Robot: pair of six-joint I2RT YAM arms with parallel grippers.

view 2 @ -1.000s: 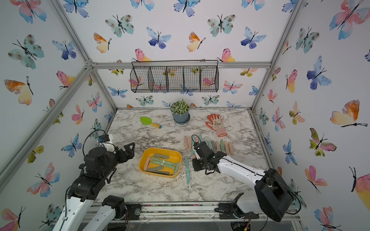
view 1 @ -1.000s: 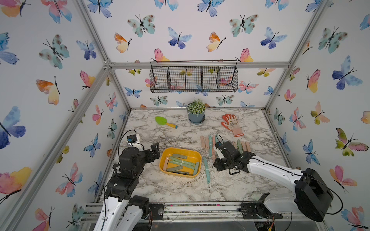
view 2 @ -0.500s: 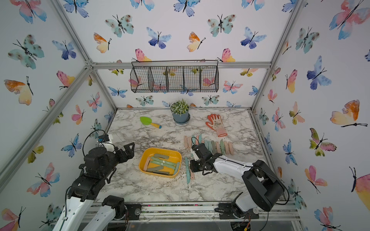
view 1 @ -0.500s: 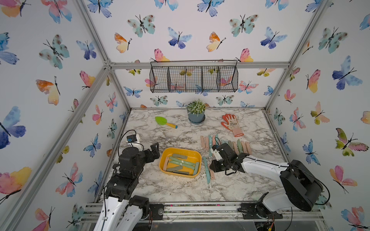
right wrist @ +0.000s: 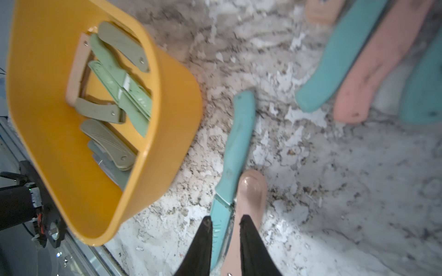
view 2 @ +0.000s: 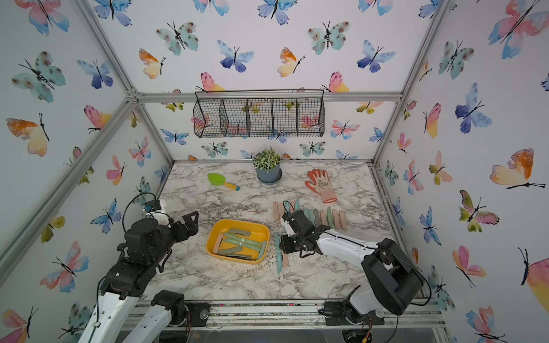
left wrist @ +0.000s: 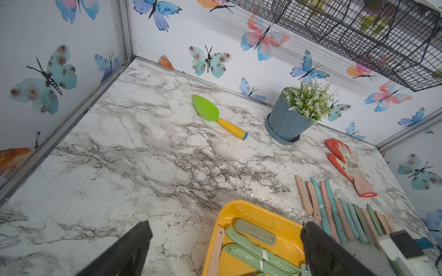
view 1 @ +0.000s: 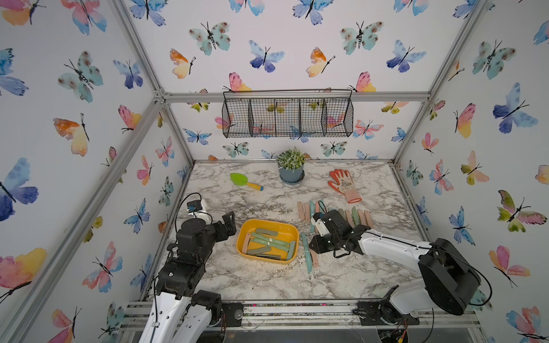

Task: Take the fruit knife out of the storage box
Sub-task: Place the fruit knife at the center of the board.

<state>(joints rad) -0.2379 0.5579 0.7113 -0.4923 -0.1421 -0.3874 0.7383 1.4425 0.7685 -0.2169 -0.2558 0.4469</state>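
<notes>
The yellow-orange storage box point(view 1: 269, 222) point(view 2: 237, 222) point(left wrist: 251, 208) point(right wrist: 167, 95) sits at the front middle of the marble table. Several folded fruit knives point(view 1: 269, 243) point(left wrist: 253, 230), green, grey and pink, lie in it. Just right of the box, a teal knife point(view 1: 306, 252) point(right wrist: 239, 133) and a pink knife point(view 1: 315, 261) point(right wrist: 251, 191) lie side by side on the table. My right gripper point(view 1: 313, 247) point(view 2: 283, 246) point(right wrist: 226, 219) hovers low over these two, jaws a little apart, gripping neither. My left gripper point(view 1: 228, 221) point(left wrist: 226, 225) stands wide open left of the box, empty.
A row of several teal, pink and green knives point(view 1: 353, 215) point(left wrist: 346, 215) lies behind my right gripper. Further back are an orange glove point(view 1: 344, 185), a potted plant point(view 1: 291, 170) and a green trowel point(view 1: 245, 181). A black wire basket point(view 1: 286, 114) hangs on the back wall.
My right gripper has moved left toward the box. A pink knife now lies beside the teal one, and the jaws have parted slightly. The left arm has not moved.
</notes>
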